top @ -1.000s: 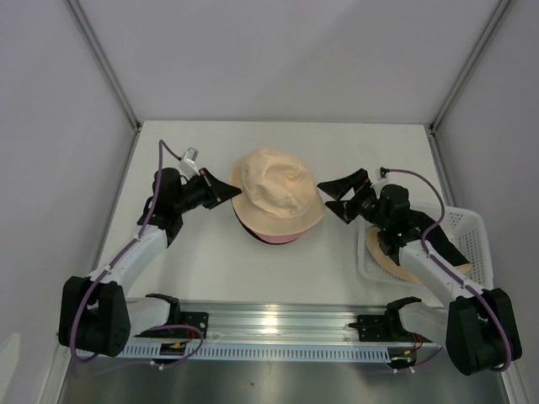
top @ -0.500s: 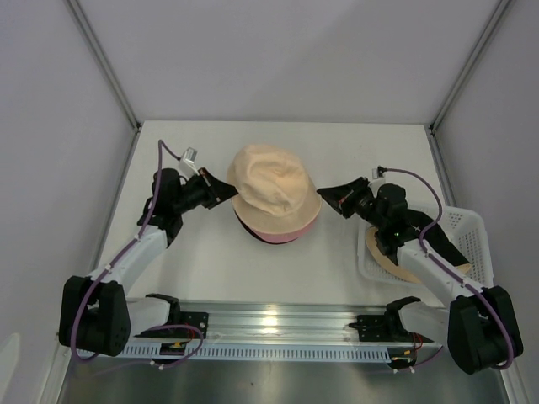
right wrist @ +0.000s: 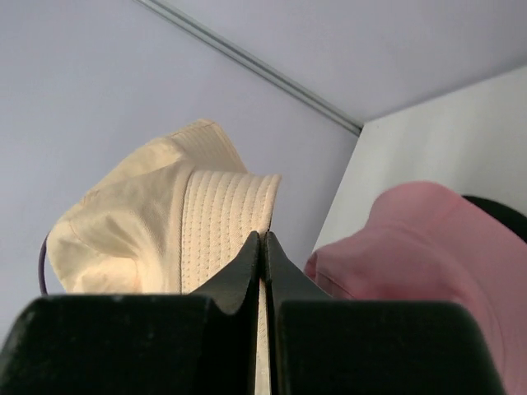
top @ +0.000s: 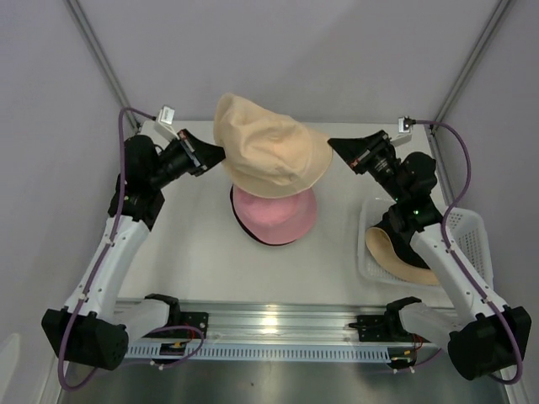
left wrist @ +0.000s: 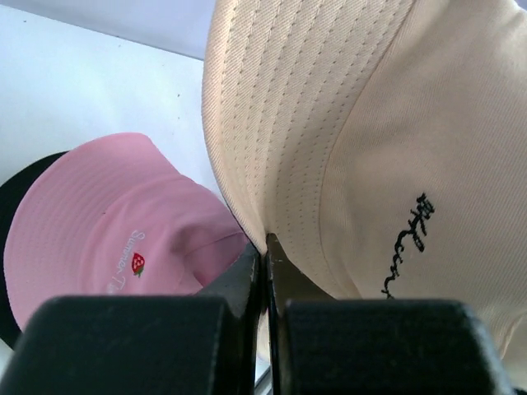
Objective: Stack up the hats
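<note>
A beige hat (top: 268,151) hangs in the air between both arms, above a pink hat (top: 274,215) that lies on a black hat (top: 243,225) on the table. My left gripper (top: 218,153) is shut on the beige hat's left brim (left wrist: 272,189). My right gripper (top: 333,145) is shut on its right brim (right wrist: 222,226). The pink hat (left wrist: 107,230) carries a small strawberry mark. It also shows low at the right of the right wrist view, pink hat (right wrist: 412,247). Another beige hat (top: 400,252) lies in the basket.
A white mesh basket (top: 467,231) stands at the right of the table, under my right arm. Grey walls and metal posts close the table's back and sides. A metal rail with the arm bases runs along the near edge.
My right gripper closed on the beige hat's brim. Both arms then rose and lifted that hat off the pink one, which now lies uncovered.
</note>
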`<state>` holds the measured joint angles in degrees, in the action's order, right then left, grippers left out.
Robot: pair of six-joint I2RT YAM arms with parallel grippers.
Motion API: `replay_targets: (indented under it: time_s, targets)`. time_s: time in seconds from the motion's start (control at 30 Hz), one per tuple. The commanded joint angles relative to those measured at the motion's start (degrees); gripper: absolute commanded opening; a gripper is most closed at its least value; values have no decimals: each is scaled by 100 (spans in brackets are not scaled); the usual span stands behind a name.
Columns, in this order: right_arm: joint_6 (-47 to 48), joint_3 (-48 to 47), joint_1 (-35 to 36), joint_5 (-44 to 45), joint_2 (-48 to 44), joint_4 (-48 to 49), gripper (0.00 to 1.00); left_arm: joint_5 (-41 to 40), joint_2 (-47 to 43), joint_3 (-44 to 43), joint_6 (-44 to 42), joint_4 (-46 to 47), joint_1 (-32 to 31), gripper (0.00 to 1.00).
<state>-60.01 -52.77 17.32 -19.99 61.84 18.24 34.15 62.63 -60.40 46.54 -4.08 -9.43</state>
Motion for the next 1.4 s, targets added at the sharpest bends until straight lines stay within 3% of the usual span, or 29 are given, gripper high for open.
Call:
replay_targets:
  time_s: [0.0,0.17,0.3,0.57,0.67,0.83,0.93,1.1,1.2,1.3,1.37]
  targets:
    - [428,-234,-10,134,-5,-363,0,-58,-40,-141,179,-919,38,1]
    - [709,477,61,864,-540,-1226,0,-532,-663,844,320,-1060,-15,1]
    - [1025,1040,96,770,-525,-930,0,-848,-963,1564,171,-955,-15,1]
    - [1562,1849,237,1023,-235,-382,0,-849,-1078,2743,101,204,-15,1]
    - [1492,1789,88,1058,-68,-855,0,-919,-1051,2815,4,101,-15,1]
    - [1475,1736,61,988,503,-646,0,-1165,-595,2596,-40,-32,-6,1]
    - [1483,1297,52,1111,969,-918,0,-1262,-166,2350,118,-155,-6,1]
    - [1808,68,34,830,2023,-2147,0,-990,460,2076,223,-68,20,3]
    - [1853,56,43,681,2341,-2062,0,-902,592,2163,206,143,20,4]
    - [1887,171,69,663,2306,-1894,0,-822,487,2173,40,232,11,12]
    - [2001,57,70,628,2315,-1894,0,-883,286,2112,-198,83,20,26]
